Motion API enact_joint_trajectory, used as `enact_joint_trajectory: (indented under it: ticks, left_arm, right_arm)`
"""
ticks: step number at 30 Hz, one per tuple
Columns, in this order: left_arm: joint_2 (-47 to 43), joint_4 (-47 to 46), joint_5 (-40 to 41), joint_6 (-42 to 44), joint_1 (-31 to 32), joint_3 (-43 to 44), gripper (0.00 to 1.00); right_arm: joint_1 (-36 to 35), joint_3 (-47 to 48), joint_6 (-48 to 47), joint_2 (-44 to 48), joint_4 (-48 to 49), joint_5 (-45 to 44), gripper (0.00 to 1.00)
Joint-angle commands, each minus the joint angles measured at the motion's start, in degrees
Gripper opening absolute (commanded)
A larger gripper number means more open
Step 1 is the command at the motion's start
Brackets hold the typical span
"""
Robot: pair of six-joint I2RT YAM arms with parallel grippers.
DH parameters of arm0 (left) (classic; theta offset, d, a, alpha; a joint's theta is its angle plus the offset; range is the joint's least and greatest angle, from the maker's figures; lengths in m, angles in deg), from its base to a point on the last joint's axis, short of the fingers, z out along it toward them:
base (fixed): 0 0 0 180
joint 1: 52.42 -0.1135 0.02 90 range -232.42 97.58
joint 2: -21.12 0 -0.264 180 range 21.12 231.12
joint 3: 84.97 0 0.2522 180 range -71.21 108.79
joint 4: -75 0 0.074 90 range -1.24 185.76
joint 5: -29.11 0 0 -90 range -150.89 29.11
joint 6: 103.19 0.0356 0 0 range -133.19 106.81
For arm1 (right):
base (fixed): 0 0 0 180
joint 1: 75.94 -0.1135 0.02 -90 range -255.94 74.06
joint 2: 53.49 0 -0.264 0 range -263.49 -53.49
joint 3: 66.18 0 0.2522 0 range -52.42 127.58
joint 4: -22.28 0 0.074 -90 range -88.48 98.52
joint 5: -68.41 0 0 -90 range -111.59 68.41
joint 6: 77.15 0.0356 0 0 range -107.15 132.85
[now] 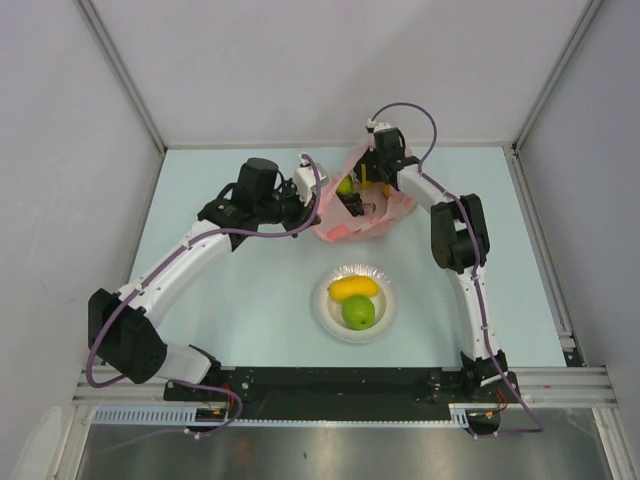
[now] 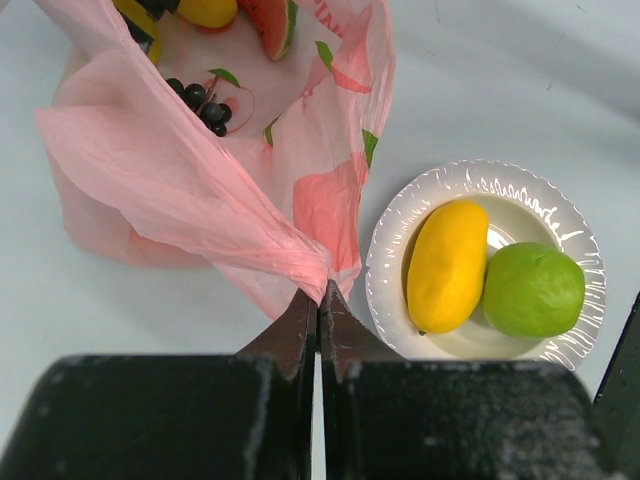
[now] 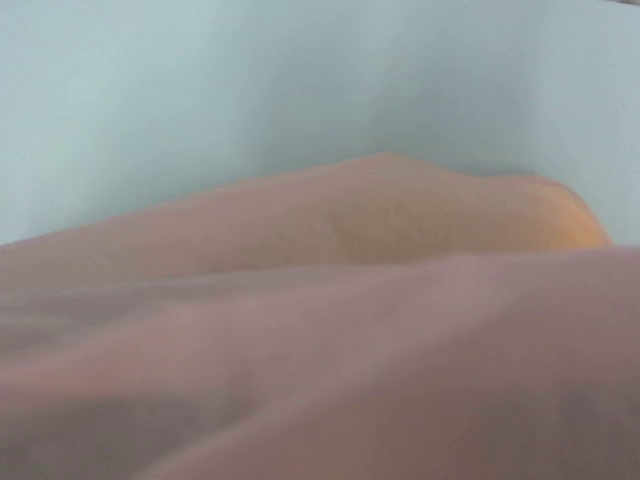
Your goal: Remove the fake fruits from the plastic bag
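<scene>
Left gripper (image 2: 318,300) clamps the bag (image 2: 170,170) at its edge — thin, limp film. Right gripper (image 1: 367,198) sits inside, jaws open, width of the gap untellable; fruits (image 2: 208,10) ahead look light, slick — probably best gripped mid-body.

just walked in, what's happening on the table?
The left fingers are pinched shut on the rim of the crinkly translucent pink plastic bag, holding it open. The right arm reaches inside; its gripper is open. An orange-yellow oblong fruit and a green round fruit sit on the round white plate; a dark grape bunch and a red watermelon slice are still bagged.
</scene>
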Motion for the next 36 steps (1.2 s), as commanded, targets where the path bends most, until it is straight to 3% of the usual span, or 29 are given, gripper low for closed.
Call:
enact_joint_trajectory:
  ticks: [1,2,9,19,26,36]
  left_arm:
    - [-0.8,0.8,-0.6,0.4,0.3,0.9,0.00]
    - [-1.0,1.3,-0.5,0.6,0.3,0.7,0.00]
    - [-1.8,4.1,-2.1,2.4,0.4,0.9,0.00]
    - [2.3,5.5,-1.3,4.7,3.3,2.5,0.00]
    - [1.7,3.6,-0.5,4.3,3.5,1.6,0.00]
    - [-0.3,-4.2,1.5,-3.2,3.5,-0.5,0.00]
  right_arm:
    - [3.9,4.6,12.8,-0.5,0.4,7.9,0.93]
    - [4.4,4.5,17.0,-0.5,0.3,9.0,0.94]
    - [4.9,6.5,22.5,-3.3,-0.6,12.9,0.91]
    - [3.0,11.2,22.5,-7.7,-2.4,8.4,0.84]
    - [2.4,7.0,16.5,-2.7,-2.6,6.2,0.50]
    - [3.8,-3.5,11.7,13.9,-6.3,14.9,0.28]
